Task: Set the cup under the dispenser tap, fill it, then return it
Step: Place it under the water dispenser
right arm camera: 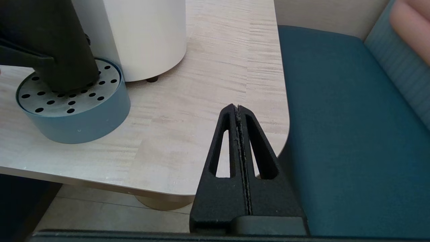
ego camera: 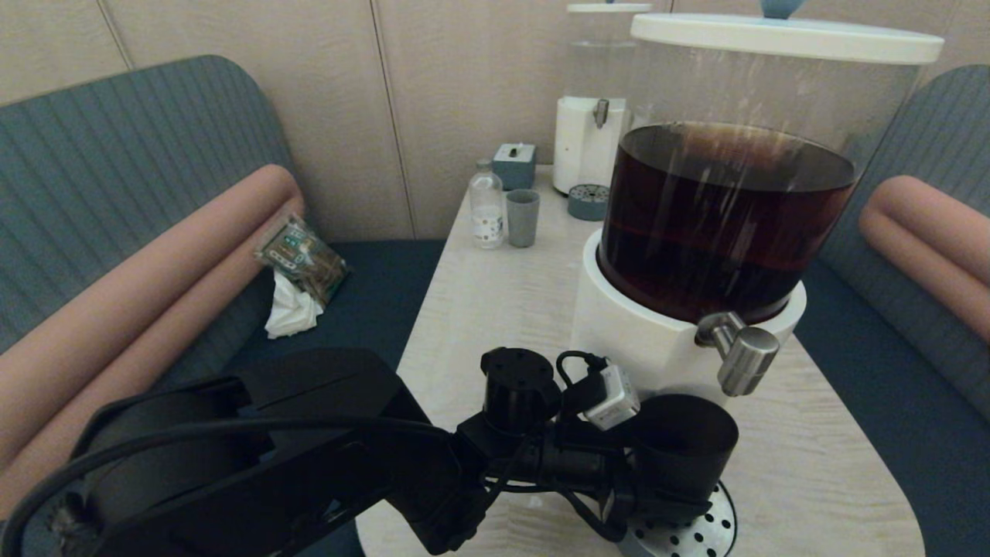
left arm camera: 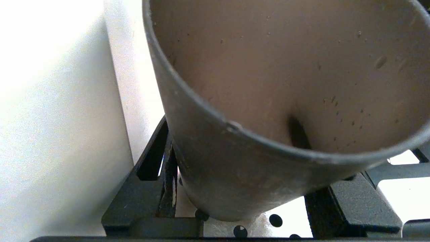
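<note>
The black cup (ego camera: 684, 441) stands upright on the round perforated drip tray (ego camera: 696, 530), just below and a little left of the steel dispenser tap (ego camera: 739, 352). My left gripper (ego camera: 669, 483) is shut on the cup low down. In the left wrist view the cup (left arm camera: 235, 174) fills the frame between the black fingers (left arm camera: 151, 188); I see no liquid inside it. The right wrist view shows the cup (right arm camera: 57, 40) on the blue tray (right arm camera: 74, 101). My right gripper (right arm camera: 238, 108) is shut on nothing, parked over the table's near right corner.
The big dispenser (ego camera: 727, 216) holds dark liquid on a white base (ego camera: 642, 340). At the table's far end stand a grey-green cup (ego camera: 523, 217), a small bottle (ego camera: 486, 205) and a smaller dispenser (ego camera: 592, 116). Blue benches flank the table (ego camera: 495, 309); a packet (ego camera: 302, 259) lies on the left one.
</note>
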{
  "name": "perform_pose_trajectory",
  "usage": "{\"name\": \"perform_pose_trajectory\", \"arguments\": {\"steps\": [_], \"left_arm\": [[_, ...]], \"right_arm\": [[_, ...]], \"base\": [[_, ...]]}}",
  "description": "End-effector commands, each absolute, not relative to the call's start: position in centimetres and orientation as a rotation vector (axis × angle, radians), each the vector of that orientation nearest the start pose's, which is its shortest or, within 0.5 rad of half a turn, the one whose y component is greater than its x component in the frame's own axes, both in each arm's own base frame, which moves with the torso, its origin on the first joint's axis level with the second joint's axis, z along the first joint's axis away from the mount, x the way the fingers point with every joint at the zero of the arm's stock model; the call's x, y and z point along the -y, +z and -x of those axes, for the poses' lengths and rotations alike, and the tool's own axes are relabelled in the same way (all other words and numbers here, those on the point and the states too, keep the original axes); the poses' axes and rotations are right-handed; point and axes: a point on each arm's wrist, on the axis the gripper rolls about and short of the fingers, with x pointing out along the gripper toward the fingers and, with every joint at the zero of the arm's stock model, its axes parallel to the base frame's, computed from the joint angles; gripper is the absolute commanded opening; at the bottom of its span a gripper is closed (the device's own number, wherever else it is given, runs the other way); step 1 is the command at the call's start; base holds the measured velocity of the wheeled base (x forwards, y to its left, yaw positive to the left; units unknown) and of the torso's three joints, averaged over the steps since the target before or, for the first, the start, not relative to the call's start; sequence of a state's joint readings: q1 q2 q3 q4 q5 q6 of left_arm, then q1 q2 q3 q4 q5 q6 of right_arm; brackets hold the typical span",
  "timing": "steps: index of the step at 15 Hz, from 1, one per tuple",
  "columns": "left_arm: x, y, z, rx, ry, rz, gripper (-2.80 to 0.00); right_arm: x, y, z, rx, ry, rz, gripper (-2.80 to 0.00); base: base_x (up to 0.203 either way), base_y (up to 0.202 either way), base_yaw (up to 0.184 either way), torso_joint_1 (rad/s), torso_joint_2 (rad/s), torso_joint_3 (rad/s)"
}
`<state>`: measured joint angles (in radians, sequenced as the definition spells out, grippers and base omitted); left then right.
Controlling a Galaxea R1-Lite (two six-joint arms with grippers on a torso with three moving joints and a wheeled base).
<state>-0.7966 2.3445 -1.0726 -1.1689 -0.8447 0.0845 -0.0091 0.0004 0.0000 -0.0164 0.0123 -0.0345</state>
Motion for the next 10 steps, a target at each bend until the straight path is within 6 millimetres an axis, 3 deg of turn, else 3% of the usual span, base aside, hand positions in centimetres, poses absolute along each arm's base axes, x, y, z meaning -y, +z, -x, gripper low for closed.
{"name": "perform_pose_trajectory", "arguments": {"steps": [1,6,7,10], "left_arm": [[32.03,5.84,-28.64,-0.044,-1.646,-0.061,-2.8],[32.12,5.67,-28.47,-0.05,-1.638,-0.061,-2.8],[32.07,5.67,-28.42,-0.051,-1.637,-0.062,0.0],[32.04,5.77,-28.39,-0.052,-1.638,-0.06,0.0]], "right_arm": [[-0.05,7.55,2.25,0.012,0.003,0.035,-2.8],[-0.05,7.55,2.25,0.012,0.003,0.033,-2.8],[-0.05,7.55,2.25,0.012,0.003,0.035,-2.8],[-0.05,7.55,2.25,0.012,0.004,0.035,-2.8]], "base": [[0.0,0.0,0.0,0.0,0.0,0.0],[0.0,0.0,0.0,0.0,0.0,0.0],[0.0,0.0,0.0,0.0,0.0,0.0],[0.0,0.0,0.0,0.0,0.0,0.0]]}}
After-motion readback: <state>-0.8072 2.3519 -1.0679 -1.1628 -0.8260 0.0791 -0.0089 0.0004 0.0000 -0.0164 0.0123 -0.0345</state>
